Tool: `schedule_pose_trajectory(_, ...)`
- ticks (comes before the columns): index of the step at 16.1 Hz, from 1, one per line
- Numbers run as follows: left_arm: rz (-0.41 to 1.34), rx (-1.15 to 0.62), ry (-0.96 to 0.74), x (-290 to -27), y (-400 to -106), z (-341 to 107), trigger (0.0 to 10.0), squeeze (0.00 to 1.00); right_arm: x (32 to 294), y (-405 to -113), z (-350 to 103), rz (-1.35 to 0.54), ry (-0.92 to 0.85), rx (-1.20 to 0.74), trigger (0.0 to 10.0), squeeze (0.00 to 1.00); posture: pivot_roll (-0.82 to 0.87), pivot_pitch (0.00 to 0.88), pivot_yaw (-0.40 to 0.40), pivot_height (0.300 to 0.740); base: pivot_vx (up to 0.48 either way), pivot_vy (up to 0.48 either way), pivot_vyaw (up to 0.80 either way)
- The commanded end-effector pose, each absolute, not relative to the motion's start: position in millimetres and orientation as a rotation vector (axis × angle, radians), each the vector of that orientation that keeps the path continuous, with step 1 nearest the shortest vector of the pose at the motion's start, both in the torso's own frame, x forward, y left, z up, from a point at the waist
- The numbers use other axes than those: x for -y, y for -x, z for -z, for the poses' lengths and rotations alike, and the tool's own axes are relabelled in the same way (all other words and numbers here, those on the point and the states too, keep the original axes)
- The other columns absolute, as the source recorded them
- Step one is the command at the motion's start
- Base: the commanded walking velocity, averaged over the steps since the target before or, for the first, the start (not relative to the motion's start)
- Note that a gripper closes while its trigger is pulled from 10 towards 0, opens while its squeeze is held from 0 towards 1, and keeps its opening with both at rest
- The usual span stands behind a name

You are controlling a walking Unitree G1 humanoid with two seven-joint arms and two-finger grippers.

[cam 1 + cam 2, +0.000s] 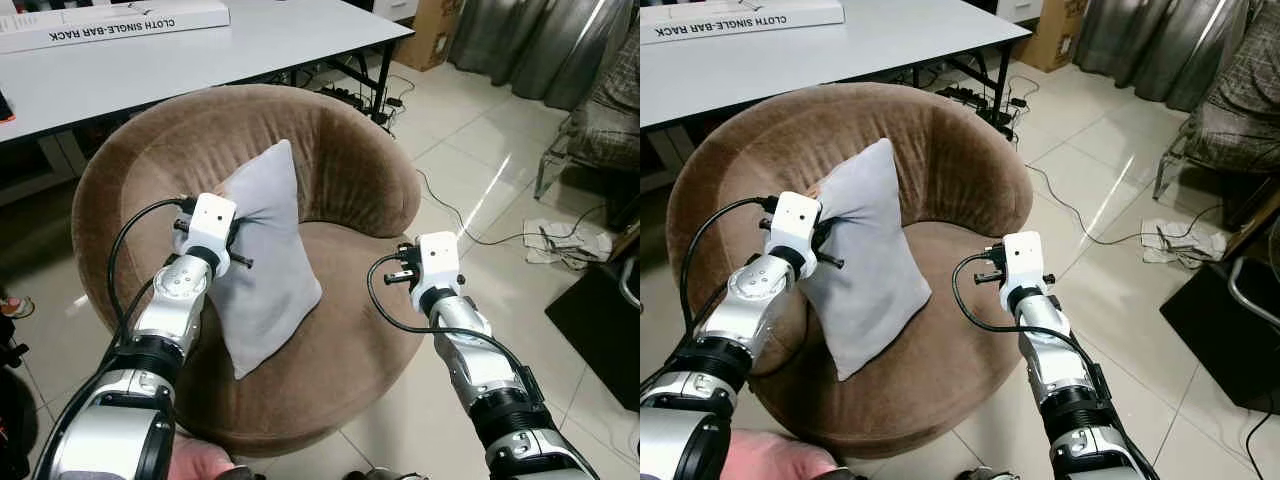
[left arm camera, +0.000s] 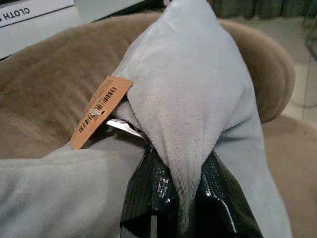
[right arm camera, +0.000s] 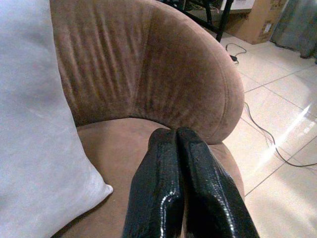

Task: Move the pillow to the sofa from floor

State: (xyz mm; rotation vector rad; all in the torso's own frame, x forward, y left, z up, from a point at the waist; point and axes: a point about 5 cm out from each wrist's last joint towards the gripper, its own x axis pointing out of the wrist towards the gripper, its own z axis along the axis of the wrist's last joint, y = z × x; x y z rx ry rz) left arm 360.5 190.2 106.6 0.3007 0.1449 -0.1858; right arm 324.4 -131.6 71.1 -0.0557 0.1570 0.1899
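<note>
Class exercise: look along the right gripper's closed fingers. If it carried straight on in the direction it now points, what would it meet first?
Most likely the brown sofa: the right gripper, shut and empty, points over the seat toward the curved backrest. The grey pillow lies off to one side of that line. Depth is uncertain, so it might touch the seat cushion first.

Grey pillow (image 1: 262, 262) stands on the round brown sofa (image 1: 350, 170).

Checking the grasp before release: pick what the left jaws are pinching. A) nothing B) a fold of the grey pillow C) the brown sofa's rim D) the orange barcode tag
B: in the left wrist view the left gripper has its jaws closed on a fold of the grey pillow; the orange tag hangs free beside them.
</note>
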Motion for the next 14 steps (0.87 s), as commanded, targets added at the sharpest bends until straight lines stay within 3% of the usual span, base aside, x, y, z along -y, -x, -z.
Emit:
schedule_pose_trajectory(1,0.201,-0.112,-0.322,-186.1,-367.0,-118.1,10.0,0.0,135.7,-322.5,-70.2,-0.174,0.057,-0.163,10.0,0.0,-0.07,0.066,-0.063,0.74,0.0,0.0,0.0)
schedule_pose_trajectory(8,0.2,-0.11,-0.449,-186.2,-403.2,-173.6,10.0,0.0,128.5,-323.2,-69.2,-0.176,0.038,-0.163,10.0,0.0,-0.07,0.057,-0.042,0.74,0.0,0.0,0.0)
schedule_pose_trajectory(14,0.172,-0.142,-0.614,-188.1,-413.2,-197.1,10.0,0.0,129.7,-317.1,-65.3,-0.152,0.026,-0.166,10.0,0.0,-0.12,0.072,-0.012,0.74,0.0,0.0,0.0)
